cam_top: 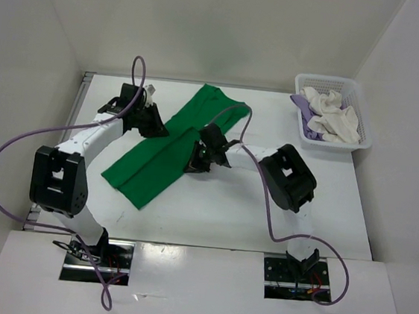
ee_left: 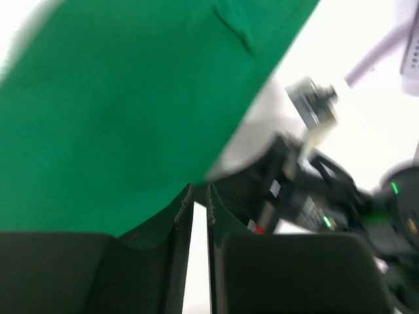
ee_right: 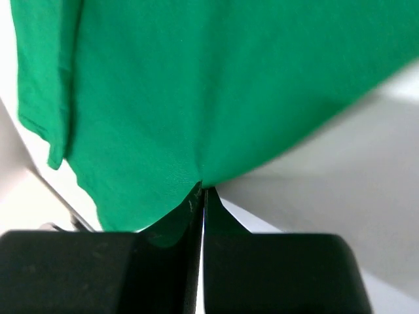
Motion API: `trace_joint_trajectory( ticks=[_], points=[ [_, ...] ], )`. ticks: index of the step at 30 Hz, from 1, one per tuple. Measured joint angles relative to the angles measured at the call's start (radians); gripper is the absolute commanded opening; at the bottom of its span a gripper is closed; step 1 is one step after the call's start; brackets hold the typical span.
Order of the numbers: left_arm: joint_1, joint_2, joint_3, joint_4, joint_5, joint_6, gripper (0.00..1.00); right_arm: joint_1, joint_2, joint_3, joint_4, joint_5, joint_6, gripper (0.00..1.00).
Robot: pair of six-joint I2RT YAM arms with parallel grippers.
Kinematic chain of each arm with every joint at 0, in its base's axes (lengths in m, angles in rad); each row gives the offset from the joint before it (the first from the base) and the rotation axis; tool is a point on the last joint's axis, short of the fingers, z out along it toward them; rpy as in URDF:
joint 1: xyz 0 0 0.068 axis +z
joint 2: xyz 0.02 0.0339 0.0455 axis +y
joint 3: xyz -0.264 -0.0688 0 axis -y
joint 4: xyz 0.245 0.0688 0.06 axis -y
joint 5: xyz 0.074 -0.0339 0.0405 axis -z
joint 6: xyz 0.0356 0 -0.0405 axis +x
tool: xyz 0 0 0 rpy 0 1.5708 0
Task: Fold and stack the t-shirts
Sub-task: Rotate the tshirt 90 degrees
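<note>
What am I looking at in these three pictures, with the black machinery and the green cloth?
Two robot arms are bolted at the near edge of a white table. The wide picture looks down from above and behind them. The other two come from small cameras on each wrist, so the black shapes at the bottom are that arm's own fingers. A bright green cloth t-shirt lies stretched across the table. The left gripper is shut and empty above it, and the right gripper is shut on one edge. At the far right, a white plastic lattice basket holds a white shirt and a pale purple shirt.
</note>
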Motion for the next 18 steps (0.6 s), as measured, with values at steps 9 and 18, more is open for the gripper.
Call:
trace_joint_trajectory(
  ticks=[9, 18],
  points=[
    [-0.026, 0.196, 0.163, 0.013, -0.023, 0.026, 0.42, -0.195, -0.294, -0.33, -0.177, -0.016, -0.237, 0.12],
    [-0.057, 0.484, 0.36, 0.052, -0.026, 0.026, 0.49, -0.315, -0.408, -0.375, -0.289, -0.018, -0.337, 0.35]
  ],
)
